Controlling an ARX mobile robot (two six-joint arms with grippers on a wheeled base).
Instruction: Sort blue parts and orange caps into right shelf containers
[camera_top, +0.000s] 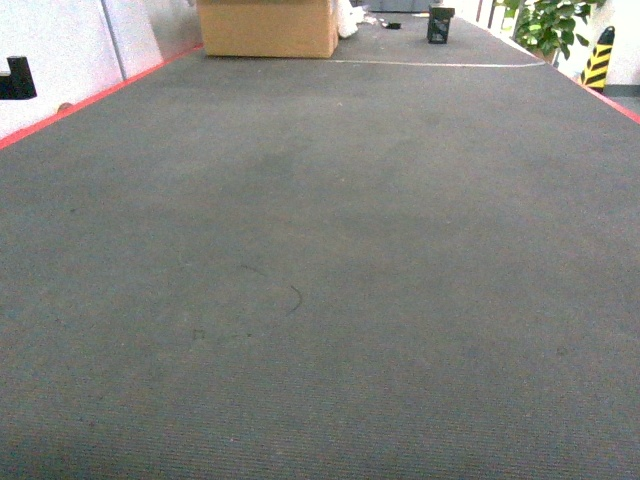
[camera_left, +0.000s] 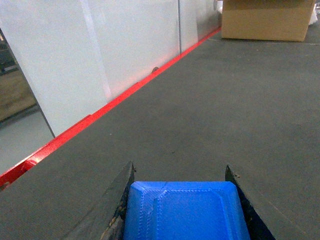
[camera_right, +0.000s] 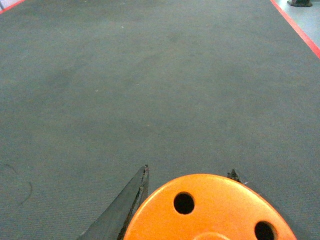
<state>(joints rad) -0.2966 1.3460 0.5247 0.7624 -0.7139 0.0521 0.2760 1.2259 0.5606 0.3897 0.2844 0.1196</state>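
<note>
1. Although each claw carries a load, nothing in these views has reached a container: the left claw (camera_left: 180, 200) is clamped on a blue part (camera_left: 186, 212), which sits between its two dark fingers at the 6 o'clock edge of the left wrist view.
2. Likewise, the right claw (camera_right: 187, 192) is clamped around an orange cap (camera_right: 210, 210), whose flat top with round holes fills the 6 o'clock edge of the right wrist view.
3. Judging from this, picking up is done for these two items, while carrying them to the right shelf and dropping them into its blue crates is all still to come. Neither the shelf nor any crate shows in any view, so I cannot tell how many items are already sorted.
4. Neither arm appears in the head view, which shows mostly table top ahead.
5. That table top is covered in dark grey carpet (camera_top: 320, 300), flat and finely ribbed, with a short curled thread (camera_top: 295, 298) lying near the middle.
6. A red strip (camera_left: 125, 95) edges the carpet at 9 o'clock along pale wall panels (camera_left: 100, 55).
7. At 12 o'clock stands a cardboard box (camera_top: 268, 28), with a small black bin (camera_top: 440, 24) towards 1 o'clock.
8. Farther round, at 2 o'clock, are a green plant (camera_top: 550, 25) and a yellow-and-black striped post (camera_top: 600, 60).
</note>
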